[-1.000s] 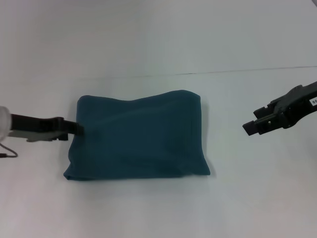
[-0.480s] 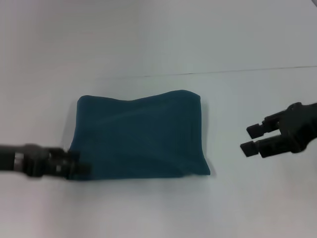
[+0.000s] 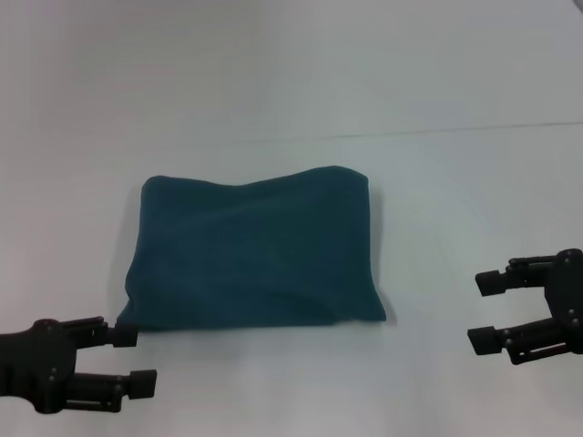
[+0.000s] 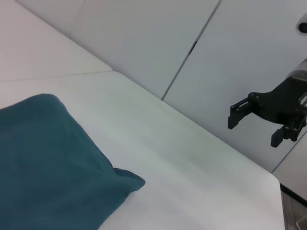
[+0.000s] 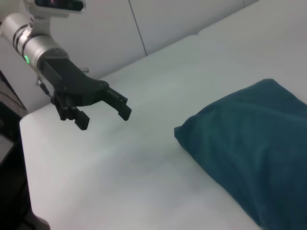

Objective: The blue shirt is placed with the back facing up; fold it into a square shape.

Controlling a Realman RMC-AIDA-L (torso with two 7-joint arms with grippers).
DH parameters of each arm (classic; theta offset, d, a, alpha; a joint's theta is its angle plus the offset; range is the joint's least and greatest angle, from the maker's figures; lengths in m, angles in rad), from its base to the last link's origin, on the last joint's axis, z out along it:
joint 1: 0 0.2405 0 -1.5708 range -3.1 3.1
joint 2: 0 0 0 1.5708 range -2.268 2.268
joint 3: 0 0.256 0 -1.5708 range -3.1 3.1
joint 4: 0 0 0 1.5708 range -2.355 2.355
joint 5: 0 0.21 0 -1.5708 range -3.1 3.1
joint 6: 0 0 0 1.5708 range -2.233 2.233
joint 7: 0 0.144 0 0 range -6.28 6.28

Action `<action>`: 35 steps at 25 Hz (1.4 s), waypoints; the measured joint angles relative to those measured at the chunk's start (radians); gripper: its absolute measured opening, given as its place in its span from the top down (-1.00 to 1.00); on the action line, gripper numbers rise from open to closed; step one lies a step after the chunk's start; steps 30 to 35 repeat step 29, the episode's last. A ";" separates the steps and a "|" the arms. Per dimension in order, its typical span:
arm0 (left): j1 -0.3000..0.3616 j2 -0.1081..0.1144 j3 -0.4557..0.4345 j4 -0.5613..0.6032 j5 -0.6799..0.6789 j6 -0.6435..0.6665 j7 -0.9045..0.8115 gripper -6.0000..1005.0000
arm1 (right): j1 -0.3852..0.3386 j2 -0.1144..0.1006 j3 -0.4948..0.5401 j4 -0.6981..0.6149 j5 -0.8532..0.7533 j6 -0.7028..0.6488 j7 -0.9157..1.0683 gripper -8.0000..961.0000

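The left gripper sits low at the near left of the table, its two dark fingers spread apart with nothing between them. It touches nothing; its upper fingertip lies just beside the near left corner of the blue shirt, with no white table showing between them. In the right wrist view the same gripper hangs above the tabletop with its fingers parted and empty, near the shirt's corner but apart from it.

The right gripper is at the near right, also spread wide and holding nothing. It stands well apart from the shirt, with bare table between its fingertips and the cloth's right edge. The left wrist view shows it off beyond the table's far side, fingers open, clear of the cloth.

The blue shirt lies folded in a compact, roughly rectangular bundle at the middle of the table, between the two grippers. Its plain dark teal side faces up; no lettering shows. The far edge dips slightly in a soft wave, the near edge is straighter, and the near right corner juts out a little. Faint creases run across the top layer. Neither gripper touches it.
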 joint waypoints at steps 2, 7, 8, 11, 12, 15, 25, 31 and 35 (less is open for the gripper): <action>0.001 0.000 0.003 -0.001 0.009 -0.002 0.009 -0.88 | -0.002 0.000 0.026 0.043 0.000 0.001 -0.038 -0.77; 0.000 0.004 0.002 0.002 0.016 -0.004 0.022 -0.87 | -0.004 -0.004 0.079 0.142 -0.003 0.012 -0.152 -0.88; 0.000 0.005 0.001 0.002 0.016 -0.004 0.024 -0.87 | -0.004 -0.007 0.082 0.156 -0.003 0.013 -0.168 -0.90; -0.001 0.006 0.002 0.001 0.016 -0.005 0.034 -0.87 | -0.005 -0.009 0.085 0.182 -0.008 0.015 -0.204 -0.94; -0.001 0.005 0.002 0.000 0.016 -0.007 0.040 -0.87 | -0.005 -0.008 0.086 0.184 -0.013 0.017 -0.211 -0.93; 0.002 0.002 0.003 -0.001 0.016 -0.019 0.050 -0.87 | -0.005 -0.002 0.086 0.180 -0.030 0.026 -0.225 -0.93; 0.016 -0.006 0.008 -0.020 0.016 -0.040 0.061 -0.87 | 0.007 0.004 0.078 0.196 -0.043 0.064 -0.243 -0.92; 0.019 -0.007 0.008 -0.024 0.016 -0.042 0.063 -0.87 | 0.009 0.003 0.077 0.204 -0.039 0.070 -0.248 -0.92; 0.019 -0.007 0.008 -0.024 0.016 -0.042 0.063 -0.87 | 0.009 0.003 0.077 0.204 -0.039 0.070 -0.248 -0.92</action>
